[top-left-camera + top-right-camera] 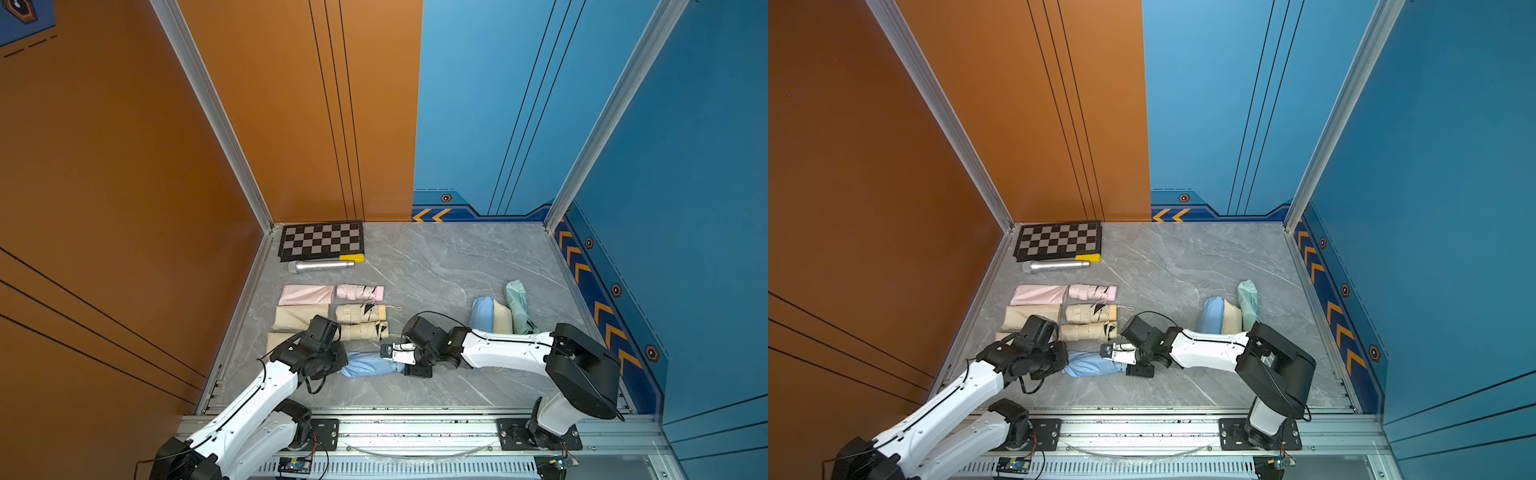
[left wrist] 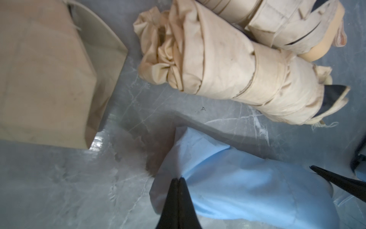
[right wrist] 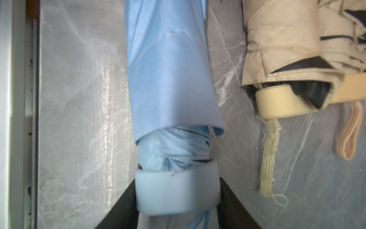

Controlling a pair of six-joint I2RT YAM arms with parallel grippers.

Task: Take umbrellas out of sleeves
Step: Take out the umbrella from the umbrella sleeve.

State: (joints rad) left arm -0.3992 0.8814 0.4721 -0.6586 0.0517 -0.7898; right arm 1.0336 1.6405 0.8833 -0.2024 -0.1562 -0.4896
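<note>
**Both grippers on the light blue bundle, near the front edge**

Near the front of the grey marbled table point(image 1: 436, 270), left of centre, a light blue sleeve point(image 1: 363, 365) lies on its side, its closed end to the left. The left gripper point(image 2: 179, 180) has its jaws together, pinching a fold of fabric at that closed end. At the open end, the light blue umbrella point(image 3: 174, 144) shows a little pleated cloth and its handle point(image 3: 174, 195). The right gripper point(image 3: 178, 183) is clamped across that handle.

Just beyond, two bare cream umbrellas point(image 1: 360, 331) lie side by side, with flat cream sleeves point(image 1: 301, 317) to their left. Farther still, a pink sleeve point(image 1: 306, 294) and a pink umbrella point(image 1: 359, 292) lie end to end.

On the right side, three filled sleeves lean together: light blue sleeved bundle point(image 1: 482, 313), cream sleeved bundle point(image 1: 502, 319) and mint sleeved bundle point(image 1: 517, 305).

At the far left lie a silver metal cylinder point(image 1: 322, 266), a yellow block point(image 1: 351, 257) and a chessboard point(image 1: 321, 240).
</note>
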